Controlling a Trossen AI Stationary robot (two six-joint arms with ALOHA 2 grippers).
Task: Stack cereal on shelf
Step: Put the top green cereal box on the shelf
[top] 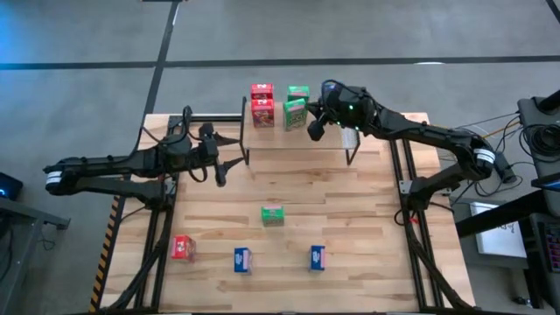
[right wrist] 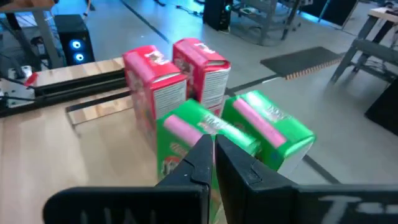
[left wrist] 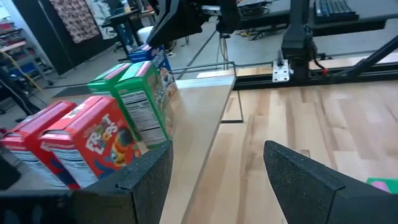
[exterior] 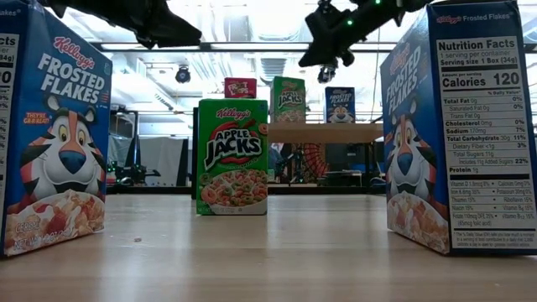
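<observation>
Light butcher-block counter (top: 350, 219) w/ black frame rails is sitting on a grey floor crossed by dark lines; behind it, seen from low view, a bright lab room w/ ceiling lights, stands and equipment. Shelf (top: 297, 137) w/ pale plank top on thin black legs is standing at the counter's far edge, just under the right gripper (top: 315, 125), which is hovering fully closed, holding nothing, right over the green boxes (right wrist: 261, 134): two of them, white-labelled, standing one behind the other on the shelf. Two red boxes (top: 262, 104) are standing just beyond the green ones on the side toward the left arm. A blue box (exterior: 340, 106) is also standing on the shelf per low view. Left gripper (top: 220, 171) is sitting spread apart and empty beside the shelf's end, over bare counter, red boxes nearest it. Well away from both grippers, toward the near edge: green box (top: 273, 216) alone mid-counter, then a row w/ red box (top: 183, 248), blue box (top: 242, 260), blue box (top: 318, 257).
</observation>
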